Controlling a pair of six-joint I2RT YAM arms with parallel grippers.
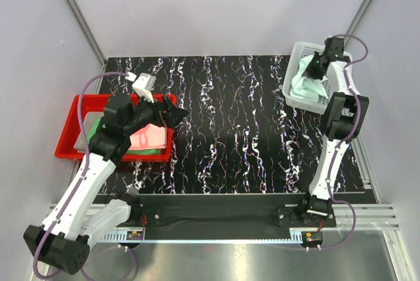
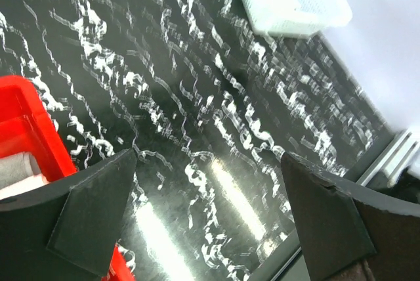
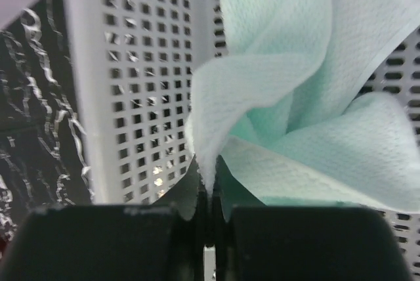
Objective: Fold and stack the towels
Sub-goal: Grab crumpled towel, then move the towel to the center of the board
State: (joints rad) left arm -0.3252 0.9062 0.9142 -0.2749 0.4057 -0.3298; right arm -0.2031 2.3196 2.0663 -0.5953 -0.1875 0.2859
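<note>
At the left, little risk is seen: the left fingers (image 2: 92, 209) are spread wide and hold nothing. They hang above the right rim of the red tray (image 1: 65, 143), so the rim could be clipped, or the pile nudged, if they were lowered carelessly. In the tray the salmon-pink towel (image 1: 149, 138) is laid on the bright green towel (image 1: 156, 152), with the grey towel (image 1: 87, 138) showing at the left.

The main risk is judged to lie at the right. Only a thin fold of the pale mint-green towel (image 3: 289, 97) is pinched, so the cloth could be pulled free of the grip by its own weight during a lift. The bunched cloth could also be caught on the wall of the white perforated basket (image 3: 125, 97), and the light basket could then be dragged or tipped across the table (image 1: 230, 123). A crumpled towel would also be set down unevenly, which would make the fold harder.

The first three towels are found below and to the left of the left fingers, untouched by them. The mint towel is kept inside the basket at the far right. One raised fold of it is clamped between the closed right fingers (image 3: 105, 241), and the rest billows beyond them and to their right, against the basket wall.
</note>
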